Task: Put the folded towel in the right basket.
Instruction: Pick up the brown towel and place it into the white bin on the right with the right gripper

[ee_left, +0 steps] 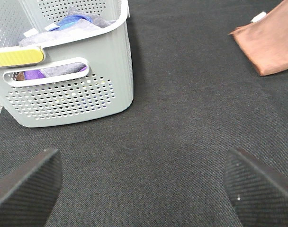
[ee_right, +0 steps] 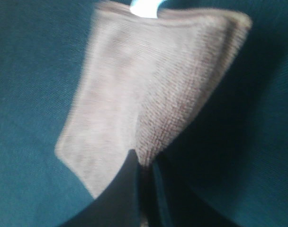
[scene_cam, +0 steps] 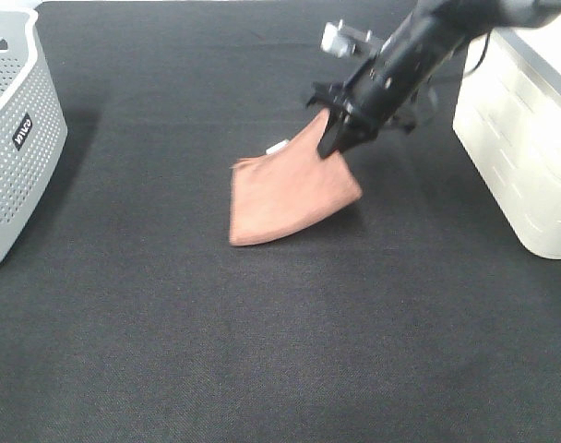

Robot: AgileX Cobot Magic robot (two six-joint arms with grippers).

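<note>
The folded towel (scene_cam: 285,189) is salmon-brown with a small white tag and lies mid-table on the black cloth. My right gripper (scene_cam: 332,138) is shut on the towel's far right corner and lifts that corner; the rest hangs down to the table. In the right wrist view the fingers (ee_right: 130,189) pinch the towel (ee_right: 148,104) at its edge. The towel's near corner also shows in the left wrist view (ee_left: 269,45). The right basket (scene_cam: 525,138) is white and stands at the right edge. My left gripper (ee_left: 144,182) is open and empty, out of the exterior high view.
A grey perforated basket (scene_cam: 17,138) stands at the left edge; in the left wrist view (ee_left: 77,94) it holds purple, blue and grey cloths. The black table cloth (scene_cam: 262,351) covers the whole surface.
</note>
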